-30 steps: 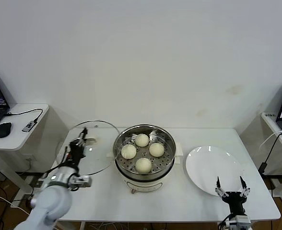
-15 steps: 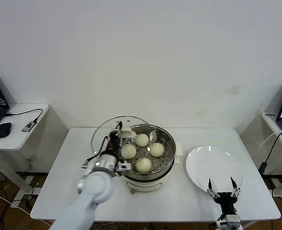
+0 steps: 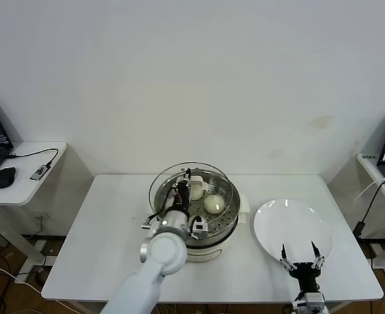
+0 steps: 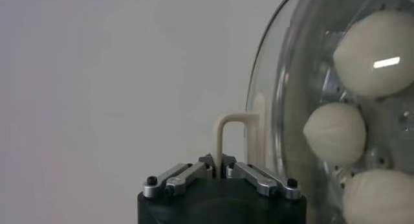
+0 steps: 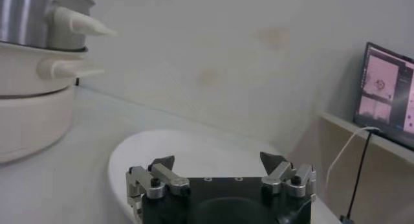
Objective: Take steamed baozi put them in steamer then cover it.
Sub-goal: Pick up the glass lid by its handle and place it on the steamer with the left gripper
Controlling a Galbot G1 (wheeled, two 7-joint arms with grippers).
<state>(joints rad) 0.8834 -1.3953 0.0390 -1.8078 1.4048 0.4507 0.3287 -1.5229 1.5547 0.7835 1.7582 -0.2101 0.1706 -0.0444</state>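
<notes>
The left arm (image 3: 163,252) hides the steamer's (image 3: 226,219) front-left part and some baozi (image 3: 213,203), so their count cannot be told; the cover (image 4: 284,83) is cut off by the left wrist picture's edges; the right gripper (image 3: 301,256) sits in full view in the head picture, over the table's (image 3: 101,242) front part.
</notes>
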